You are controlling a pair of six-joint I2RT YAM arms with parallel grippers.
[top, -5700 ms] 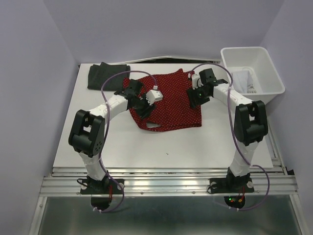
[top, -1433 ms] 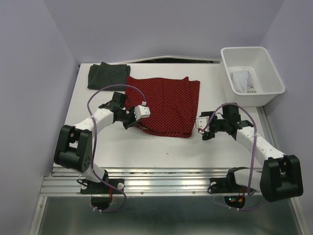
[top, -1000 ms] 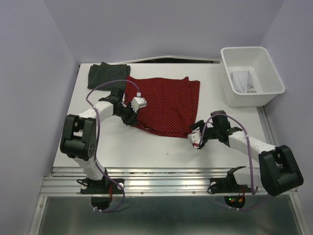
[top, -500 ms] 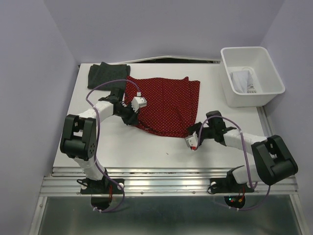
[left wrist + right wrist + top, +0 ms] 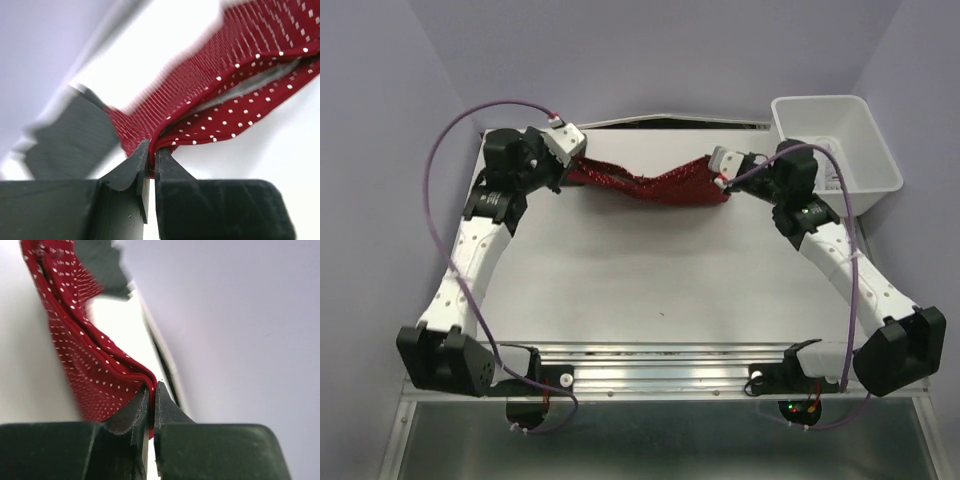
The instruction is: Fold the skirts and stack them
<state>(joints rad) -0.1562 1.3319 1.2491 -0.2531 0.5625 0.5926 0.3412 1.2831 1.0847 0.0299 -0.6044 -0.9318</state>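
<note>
Over smooth white tabletop [image 5: 650, 265], left hand [image 5: 151, 151] and right hand [image 5: 152, 388] pinch the sagging, white-dotted red skirt [image 5: 650, 187].

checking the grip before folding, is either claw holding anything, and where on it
Both hold the red dotted skirt: left claw pinches its left end, right claw its right end.

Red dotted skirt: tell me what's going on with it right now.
Both arms have the red skirt by its ends. The left fingers are pinched shut on one end and the right fingers on the other. The cloth is strung between them across the far side of the table, bunched and sagging in the middle. The dark skirt lies just beyond the left end, and the white bin sits off to the right.
</note>
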